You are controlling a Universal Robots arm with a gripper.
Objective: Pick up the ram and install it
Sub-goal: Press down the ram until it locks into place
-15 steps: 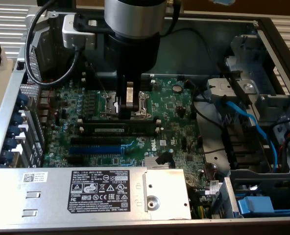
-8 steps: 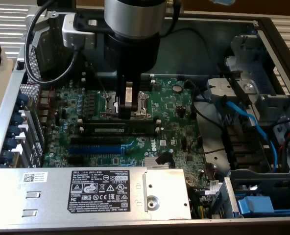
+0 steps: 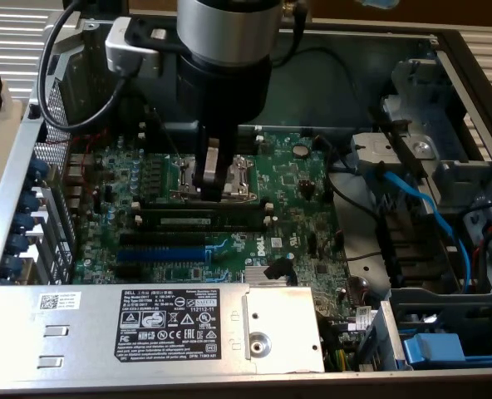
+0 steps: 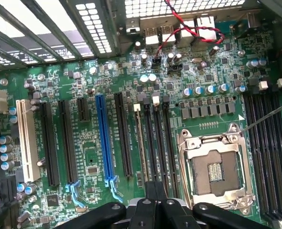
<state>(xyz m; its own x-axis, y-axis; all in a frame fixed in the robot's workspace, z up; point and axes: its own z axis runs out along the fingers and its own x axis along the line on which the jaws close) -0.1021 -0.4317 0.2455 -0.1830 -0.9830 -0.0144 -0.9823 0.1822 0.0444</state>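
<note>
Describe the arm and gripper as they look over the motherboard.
The arm ends in a round silver-grey wrist section above a wide black cylindrical body. A pale grey box is fixed to its side, with a black cable looping away from it. The gripper has black fingers with metallic faces; in the wrist view its black linkages are rounded and glossy.

Arm pointing straight down, pincer closed
</note>
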